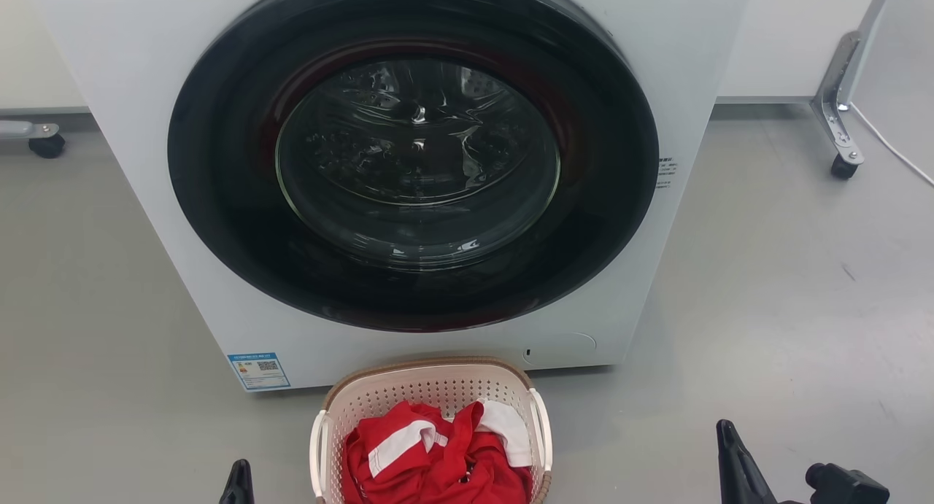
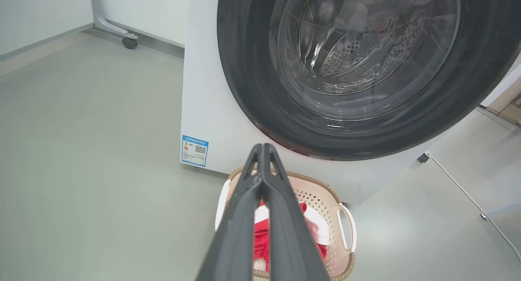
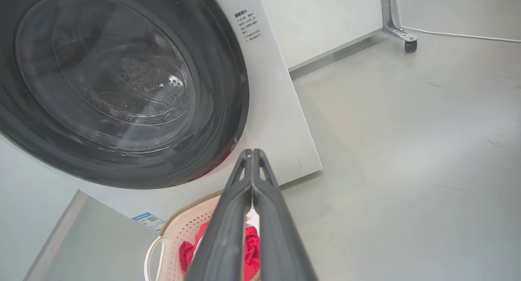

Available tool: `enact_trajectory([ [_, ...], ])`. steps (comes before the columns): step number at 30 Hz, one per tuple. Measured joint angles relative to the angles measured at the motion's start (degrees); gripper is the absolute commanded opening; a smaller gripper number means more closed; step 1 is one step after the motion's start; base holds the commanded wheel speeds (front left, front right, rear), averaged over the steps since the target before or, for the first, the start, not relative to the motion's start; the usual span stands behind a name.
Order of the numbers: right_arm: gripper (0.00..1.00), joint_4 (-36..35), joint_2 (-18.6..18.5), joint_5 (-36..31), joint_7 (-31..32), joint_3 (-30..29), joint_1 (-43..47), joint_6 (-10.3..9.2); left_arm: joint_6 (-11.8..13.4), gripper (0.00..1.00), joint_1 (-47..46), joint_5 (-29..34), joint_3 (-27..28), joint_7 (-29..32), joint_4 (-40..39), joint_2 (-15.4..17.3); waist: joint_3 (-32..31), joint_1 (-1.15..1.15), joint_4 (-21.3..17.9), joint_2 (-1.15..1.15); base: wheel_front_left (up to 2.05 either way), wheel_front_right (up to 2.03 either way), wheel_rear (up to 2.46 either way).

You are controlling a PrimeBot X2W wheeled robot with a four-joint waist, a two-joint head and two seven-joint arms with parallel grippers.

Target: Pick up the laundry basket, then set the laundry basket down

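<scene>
Our small cream-white perforated plastic laundry basket (image 1: 408,396) sits on the floor (image 1: 730,307) just before the white washing machine (image 1: 146,88). Our left tool (image 2: 262,147) and right tool (image 3: 252,151) are pinched narrow and empty. Unspread, we fear they could shove its handles (image 1: 318,446) and tip it.

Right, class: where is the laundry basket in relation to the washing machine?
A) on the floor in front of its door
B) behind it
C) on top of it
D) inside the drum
A: the laundry basket, holding red and white clothes, stands on the grey floor just before the washing machine, below its closed round door.
</scene>
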Motion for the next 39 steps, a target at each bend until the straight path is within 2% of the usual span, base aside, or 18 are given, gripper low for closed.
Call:
enact_trajectory([
  [39,0.00,2.83,1.23,30.73,8.77,-10.67,-3.70,5.59,-5.98,0.00,-7.22,-32.75,5.60,8.81,4.05,-1.20,0.55,0.00,0.06,0.00,0.00,0.00,0.00],
])
